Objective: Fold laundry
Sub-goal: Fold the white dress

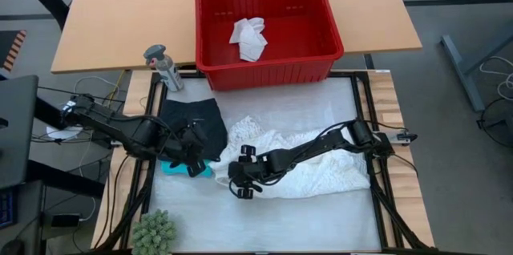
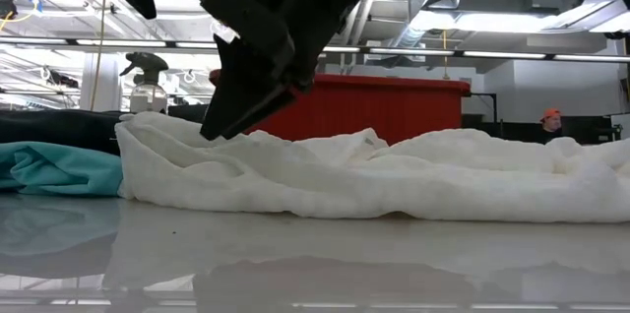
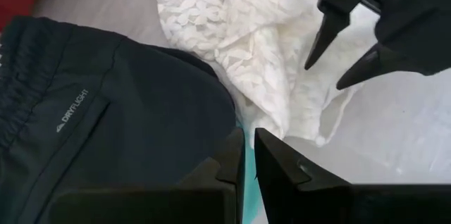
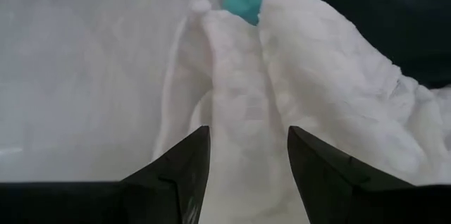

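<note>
I hold the right gripper, fingers spread, over the white cloth; lower squarely and pinch one edge only. Left gripper: fingers pressed together at the black shorts.

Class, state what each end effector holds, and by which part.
Nothing is held. The right end effector is open over the white garment's edge; the left is shut, empty, by the black shorts.
</note>
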